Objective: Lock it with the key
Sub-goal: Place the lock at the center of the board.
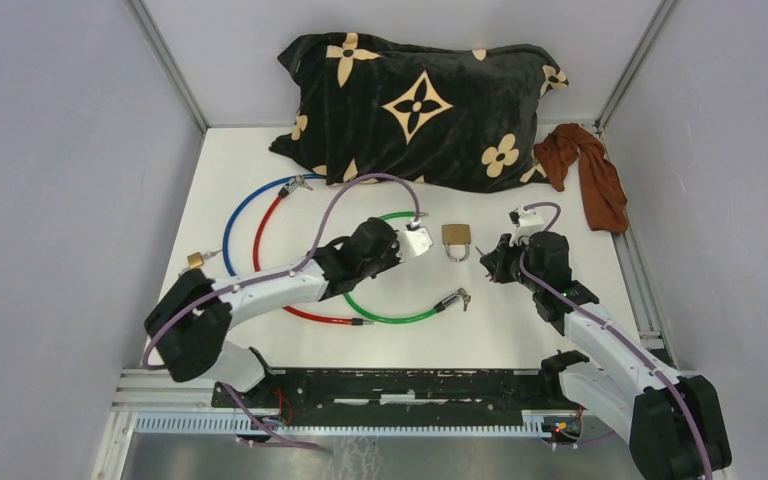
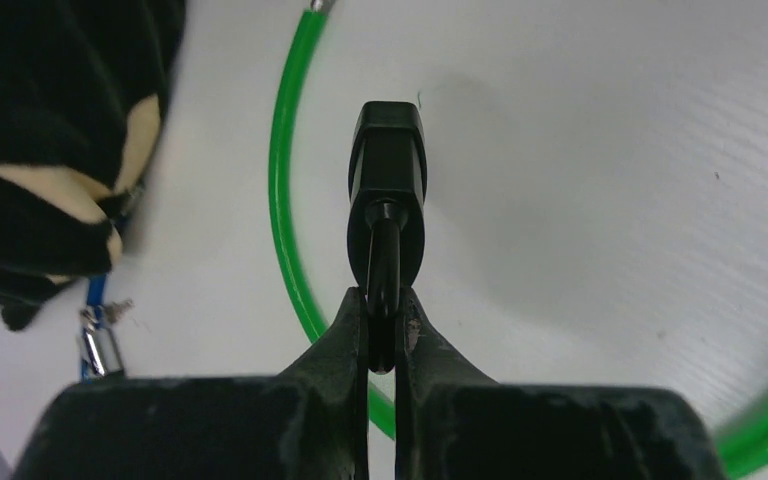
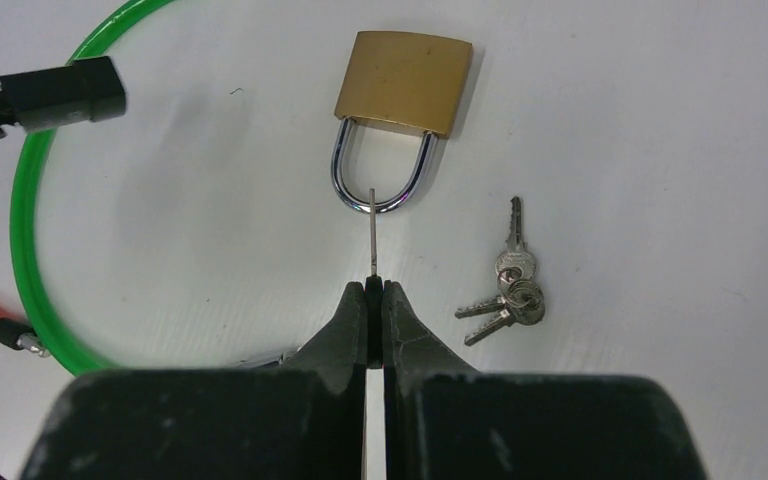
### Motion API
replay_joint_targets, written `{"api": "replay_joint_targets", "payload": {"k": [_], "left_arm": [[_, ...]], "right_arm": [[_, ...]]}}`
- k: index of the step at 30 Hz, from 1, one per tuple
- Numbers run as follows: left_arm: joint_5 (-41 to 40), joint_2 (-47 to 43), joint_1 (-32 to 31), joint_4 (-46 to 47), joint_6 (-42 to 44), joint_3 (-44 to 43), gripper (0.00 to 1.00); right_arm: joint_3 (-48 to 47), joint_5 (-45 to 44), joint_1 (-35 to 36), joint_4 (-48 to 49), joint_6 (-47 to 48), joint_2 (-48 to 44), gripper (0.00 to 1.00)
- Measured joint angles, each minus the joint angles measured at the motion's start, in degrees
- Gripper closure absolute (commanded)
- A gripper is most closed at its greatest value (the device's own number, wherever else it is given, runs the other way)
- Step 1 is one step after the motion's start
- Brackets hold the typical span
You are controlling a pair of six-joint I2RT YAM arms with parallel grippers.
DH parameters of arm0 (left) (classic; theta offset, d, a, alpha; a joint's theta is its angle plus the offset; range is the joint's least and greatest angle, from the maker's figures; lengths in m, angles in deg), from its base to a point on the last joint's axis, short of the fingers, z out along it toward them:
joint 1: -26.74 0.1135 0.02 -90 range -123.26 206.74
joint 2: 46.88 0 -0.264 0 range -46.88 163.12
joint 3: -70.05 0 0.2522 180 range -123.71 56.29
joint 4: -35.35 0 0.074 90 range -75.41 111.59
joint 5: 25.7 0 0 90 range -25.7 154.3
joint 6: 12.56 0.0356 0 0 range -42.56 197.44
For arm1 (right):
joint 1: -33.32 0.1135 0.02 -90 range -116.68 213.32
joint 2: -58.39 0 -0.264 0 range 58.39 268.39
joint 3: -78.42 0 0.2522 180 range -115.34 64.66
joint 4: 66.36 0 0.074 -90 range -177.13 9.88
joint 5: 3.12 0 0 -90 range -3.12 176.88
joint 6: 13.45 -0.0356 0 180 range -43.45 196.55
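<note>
A brass padlock [image 1: 456, 236] lies on the white table, its steel shackle towards my right gripper; it also shows in the right wrist view [image 3: 404, 68]. My right gripper [image 3: 374, 287] is shut on a thin key [image 3: 372, 235] seen edge-on, its tip just at the shackle's bow [image 3: 380, 205]. In the top view the right gripper [image 1: 490, 262] sits just right of the padlock. My left gripper [image 2: 382, 300] is shut on a black object above the green cable [image 2: 285, 200], left of the padlock [image 1: 415, 243].
A bunch of spare keys [image 3: 512, 285] lies right of the padlock. The green [image 1: 400, 318], red [image 1: 295, 312] and blue [image 1: 235, 215] cable loops lie at the centre-left. A black flowered pillow [image 1: 420, 100] and a brown cloth [image 1: 590, 170] lie at the back.
</note>
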Motion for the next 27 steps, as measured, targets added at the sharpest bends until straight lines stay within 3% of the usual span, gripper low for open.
{"api": "replay_joint_targets", "payload": {"k": [5,11,15,18,25,27], "left_arm": [[-4.8,9.6,-4.2,6.6,7.2,-4.9,0.98],[-7.7,16.9,-4.9,10.5,12.4,-5.8,0.95],[-8.9,18.6,-5.5,12.0,14.6,-5.8,0.64],[-7.7,18.6,-7.1,12.0,14.5,-5.8,0.47],[-0.9,18.4,-8.8,9.8,11.3,-4.5,0.22],[0.9,17.9,-8.8,8.7,10.0,-3.9,0.2]], "right_arm": [[3.1,2.4,0.0,3.6,-1.8,-0.7,1.0],[5.3,5.0,0.0,6.6,-4.2,-1.2,1.0],[5.4,7.0,0.0,8.6,-5.3,-0.8,1.0],[6.3,8.1,0.0,11.0,-6.7,-0.5,1.0],[9.7,8.7,0.6,15.4,-11.2,2.6,1.0],[10.3,8.3,1.2,16.8,-12.7,3.9,1.0]]}}
